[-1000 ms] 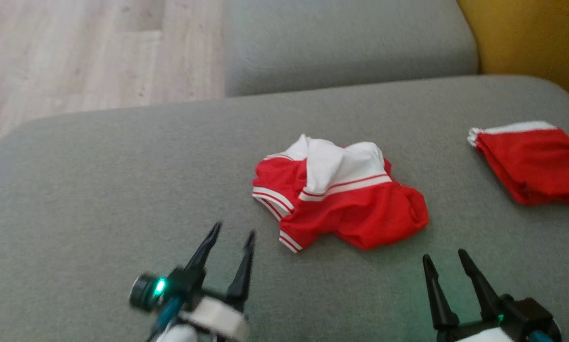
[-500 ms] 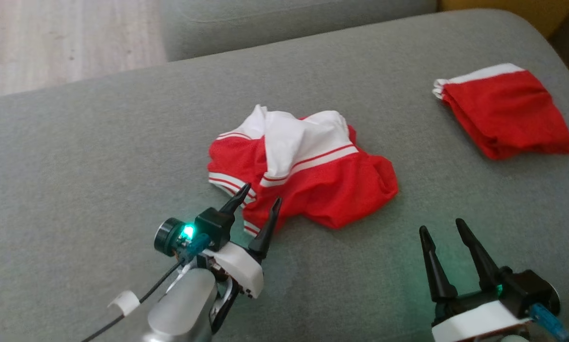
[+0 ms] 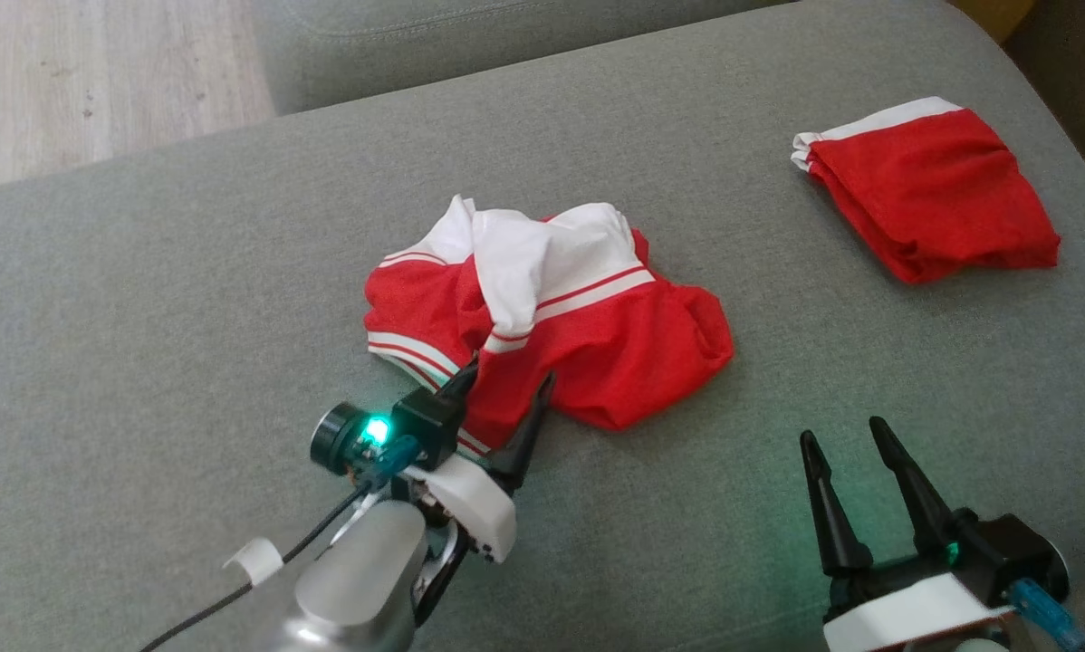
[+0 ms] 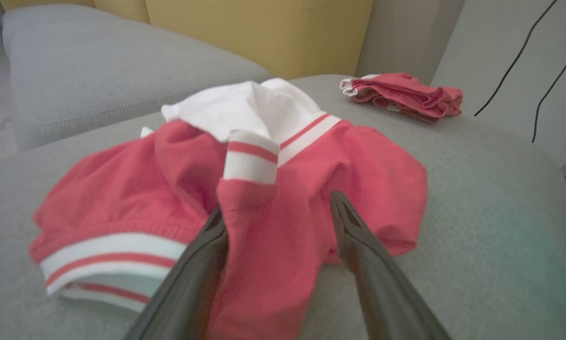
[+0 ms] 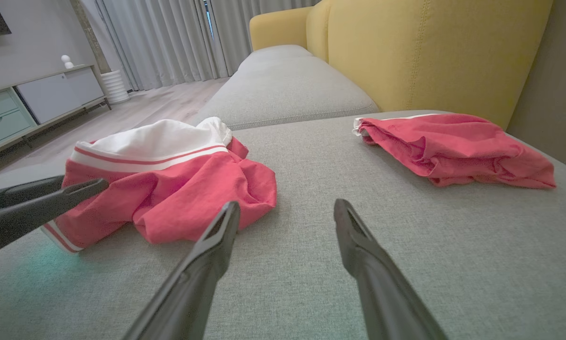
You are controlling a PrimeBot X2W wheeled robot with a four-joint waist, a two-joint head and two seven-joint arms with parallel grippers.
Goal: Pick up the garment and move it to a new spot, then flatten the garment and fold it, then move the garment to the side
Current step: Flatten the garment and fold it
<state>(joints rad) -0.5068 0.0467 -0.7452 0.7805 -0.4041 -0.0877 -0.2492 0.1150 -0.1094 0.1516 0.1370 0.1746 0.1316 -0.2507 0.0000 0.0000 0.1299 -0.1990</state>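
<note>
The garment, red with white striped bands, lies crumpled in the middle of the grey sofa cushion. My left gripper is open at its near edge, one finger on either side of a raised red fold. In the left wrist view that fold of the garment sits between the jaws of the left gripper. My right gripper stands open over bare cushion to the garment's right. The right wrist view has the right gripper just short of the garment, with the left gripper at the left.
A second red garment, folded, lies at the cushion's far right corner. Another grey cushion and a yellow backrest stand behind. Wood floor lies beyond the cushion's left edge. Dark cables hang on the wall.
The head camera has tilted, shifting the whole picture. My left gripper has advanced to the garment's near edge, and its fingers now straddle a fold. The right gripper has stayed put.
</note>
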